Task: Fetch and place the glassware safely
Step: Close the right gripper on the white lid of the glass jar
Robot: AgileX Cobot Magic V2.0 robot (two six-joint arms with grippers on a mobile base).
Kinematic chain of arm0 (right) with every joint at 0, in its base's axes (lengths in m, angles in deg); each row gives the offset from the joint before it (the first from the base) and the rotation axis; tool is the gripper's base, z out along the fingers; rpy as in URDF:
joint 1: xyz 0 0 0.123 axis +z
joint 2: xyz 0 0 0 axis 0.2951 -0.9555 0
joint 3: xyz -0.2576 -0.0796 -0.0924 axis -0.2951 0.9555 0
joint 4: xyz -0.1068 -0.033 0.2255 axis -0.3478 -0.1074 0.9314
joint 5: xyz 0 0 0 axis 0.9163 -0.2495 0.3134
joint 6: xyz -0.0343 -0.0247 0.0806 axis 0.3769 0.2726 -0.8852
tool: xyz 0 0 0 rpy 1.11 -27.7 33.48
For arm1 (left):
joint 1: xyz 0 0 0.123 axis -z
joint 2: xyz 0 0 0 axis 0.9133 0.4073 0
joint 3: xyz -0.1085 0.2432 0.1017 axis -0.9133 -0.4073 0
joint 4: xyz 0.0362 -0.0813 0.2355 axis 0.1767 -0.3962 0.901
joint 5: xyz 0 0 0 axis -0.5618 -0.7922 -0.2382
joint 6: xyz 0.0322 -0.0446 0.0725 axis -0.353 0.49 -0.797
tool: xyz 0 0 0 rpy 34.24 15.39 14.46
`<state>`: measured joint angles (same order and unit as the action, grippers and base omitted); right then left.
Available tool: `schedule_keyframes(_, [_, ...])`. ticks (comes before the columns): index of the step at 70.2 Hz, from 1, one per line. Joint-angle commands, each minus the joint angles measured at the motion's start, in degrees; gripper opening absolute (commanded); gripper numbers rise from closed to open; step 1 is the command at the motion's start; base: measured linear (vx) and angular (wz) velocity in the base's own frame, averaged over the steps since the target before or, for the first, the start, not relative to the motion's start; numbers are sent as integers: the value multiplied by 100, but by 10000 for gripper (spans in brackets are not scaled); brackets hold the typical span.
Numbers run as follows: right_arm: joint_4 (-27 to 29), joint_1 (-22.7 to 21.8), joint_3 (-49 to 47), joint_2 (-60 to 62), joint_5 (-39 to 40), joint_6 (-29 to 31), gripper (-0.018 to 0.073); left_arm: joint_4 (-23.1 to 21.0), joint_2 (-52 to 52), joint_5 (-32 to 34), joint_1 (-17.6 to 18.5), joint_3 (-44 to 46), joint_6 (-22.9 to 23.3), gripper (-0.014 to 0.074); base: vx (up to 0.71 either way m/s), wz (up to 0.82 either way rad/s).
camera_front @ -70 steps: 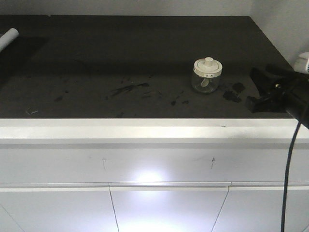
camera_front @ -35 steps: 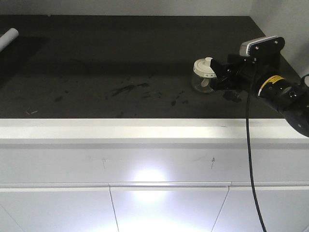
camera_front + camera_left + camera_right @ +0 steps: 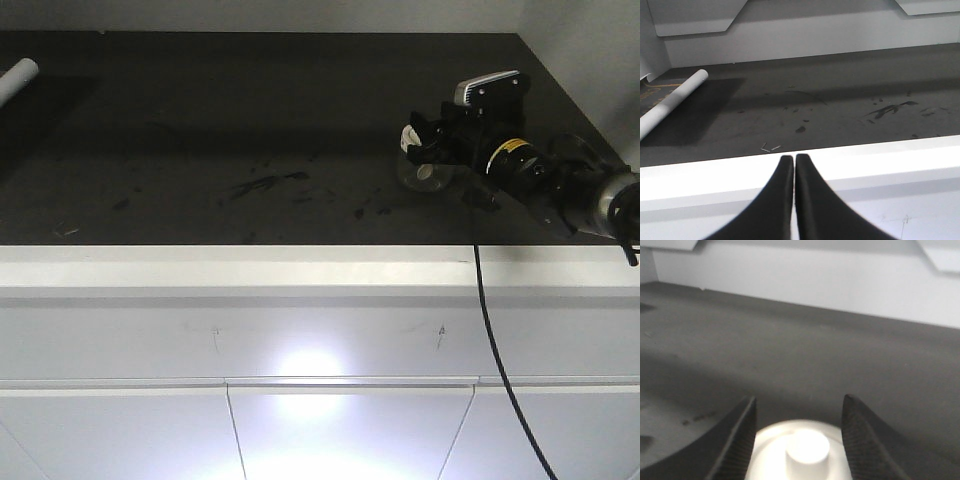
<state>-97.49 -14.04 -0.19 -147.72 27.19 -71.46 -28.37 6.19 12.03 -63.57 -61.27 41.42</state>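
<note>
The glassware (image 3: pixel 417 173), a small clear jar with a cream-white knobbed lid, stands on the dark countertop (image 3: pixel 250 120) at the right. My right gripper (image 3: pixel 424 140) reaches in from the right and covers most of the lid. In the right wrist view this gripper (image 3: pixel 799 399) is open, and its two fingers straddle the lid (image 3: pixel 801 446) with the knob centred between them. My left gripper (image 3: pixel 793 157) is shut on nothing and hangs just in front of the counter's white front edge (image 3: pixel 865 160). It does not show in the front view.
A white tube (image 3: pixel 17 77) lies at the counter's far left, also seen as the white tube (image 3: pixel 671 102). Dark smudges (image 3: pixel 265 185) mark the middle of the top. A light wall (image 3: pixel 590 60) closes the right side. A black cable (image 3: pixel 500 370) hangs from the right arm.
The right arm has swung left from the counter's right edge up to the jar, and its fingers now stand on either side of the lid. The jar has not moved.
</note>
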Motion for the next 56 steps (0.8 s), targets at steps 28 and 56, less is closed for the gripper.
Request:
schedule_keyframes(28, [184, -3, -493, -103, 228, 60, 239, -52, 42, 389, 54, 157, 37, -7, 0, 0])
schedule_keyframes(56, [-71, -3, -478, 228, -77, -536, -8, -52, 42, 389, 54, 157, 37, -7, 0, 0])
